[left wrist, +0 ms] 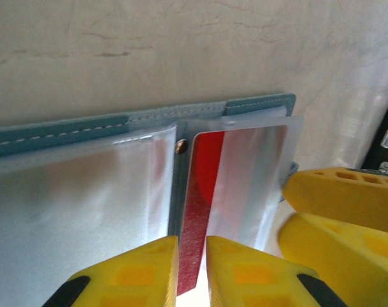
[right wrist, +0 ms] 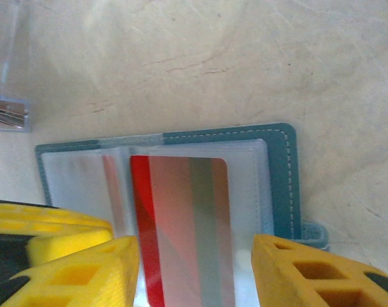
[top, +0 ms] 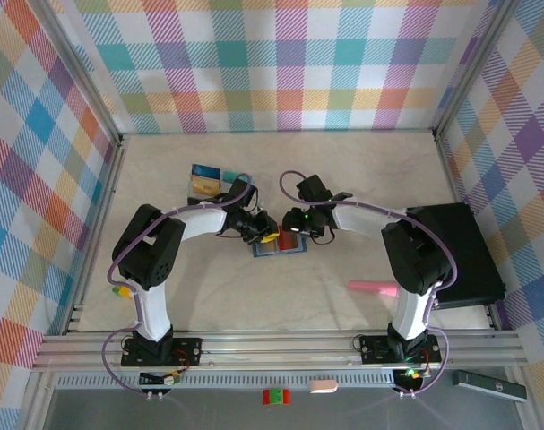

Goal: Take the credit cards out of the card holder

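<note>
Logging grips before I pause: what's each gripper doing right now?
Left gripper: part shut over the edge of the red card, not gripping.
Right gripper: open, one finger on each side of the red card, not gripping.

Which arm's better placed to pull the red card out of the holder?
Left. The left gripper has its jaws part shut over the edge of the red card, not gripping it; the right gripper stands open over the card holder, holding nothing.

This is a robotics lab test cell. A beige table (top: 361,170) is boxed in on three sides by walls (top: 289,63) of bright checked cloth, hung like a backdrop between bare aluminium rails (top: 280,345). Two black-and-white robot arms, the left arm (top: 151,251) and the right arm (top: 415,255), are bolted side by side to the rail at the near edge.
</note>
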